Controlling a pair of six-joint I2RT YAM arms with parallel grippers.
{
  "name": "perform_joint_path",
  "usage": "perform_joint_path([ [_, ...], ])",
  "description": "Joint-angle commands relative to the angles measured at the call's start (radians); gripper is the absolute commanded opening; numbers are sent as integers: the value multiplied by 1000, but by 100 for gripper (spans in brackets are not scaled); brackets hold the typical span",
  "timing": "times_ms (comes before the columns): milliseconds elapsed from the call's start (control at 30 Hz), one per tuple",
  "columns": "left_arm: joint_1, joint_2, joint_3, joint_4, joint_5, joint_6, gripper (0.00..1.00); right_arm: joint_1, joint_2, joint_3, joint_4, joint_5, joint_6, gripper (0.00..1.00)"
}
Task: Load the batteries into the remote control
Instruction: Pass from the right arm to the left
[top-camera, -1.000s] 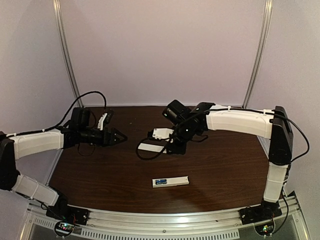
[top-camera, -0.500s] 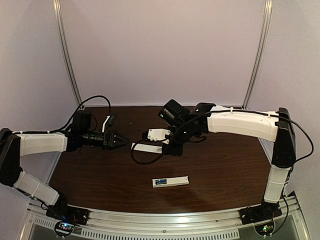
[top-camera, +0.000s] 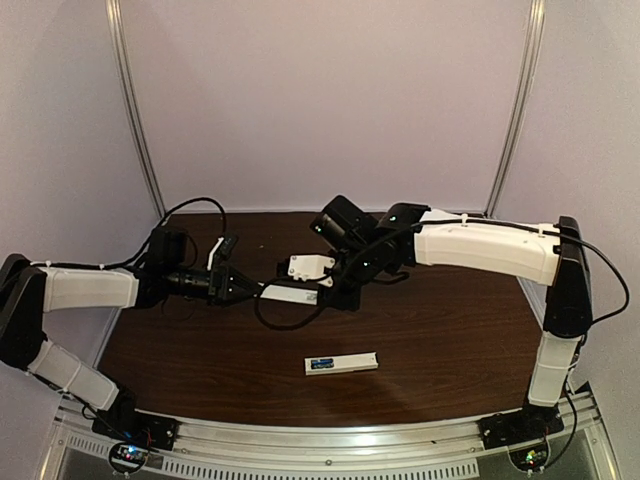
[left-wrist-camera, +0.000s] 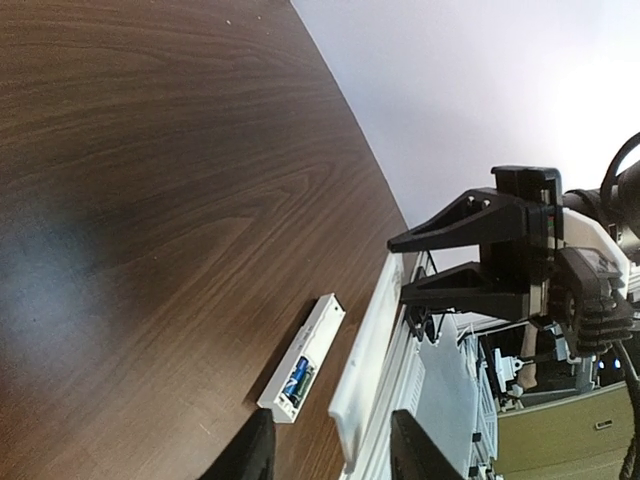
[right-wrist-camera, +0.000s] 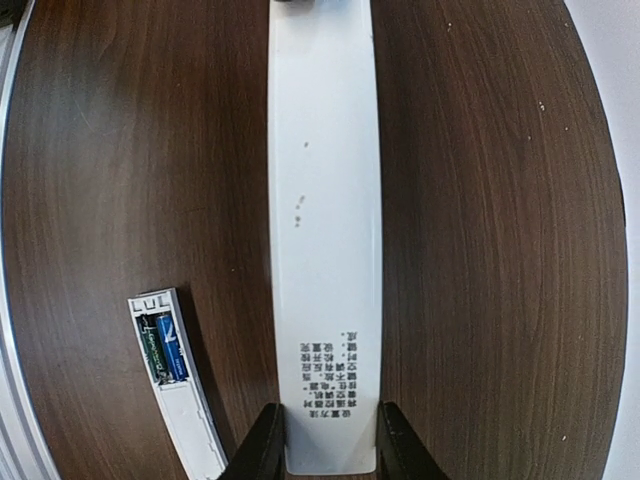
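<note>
While batteries (right-wrist-camera: 168, 345) inside remote (right-wrist-camera: 192, 425), cover (right-wrist-camera: 325, 230) aloft.

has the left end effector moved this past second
Yes: the left end effector moved right and toward the near edge, closer to the remote control.

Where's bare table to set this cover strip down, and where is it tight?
Bare table lies right of the remote control toward the right edge, and left of it toward the near-left corner. Crowded: the centre, where left pincer and right pincer meet at the cover strip.
</note>
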Motion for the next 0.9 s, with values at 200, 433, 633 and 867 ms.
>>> perform_joint_path([
  [200,-5,14,-38,170,76,-73,13,13,-14,20,5,22,-1,12],
  [433,-4,9,-69,281,99,-148,0,13,-64,-51,66,73,39,55],
  [633,21,-5,-91,302,46,-193,0,12,-206,-230,151,101,68,77],
  [867,75,-84,-90,197,-76,-184,0,29,-200,-370,141,7,97,72],
])
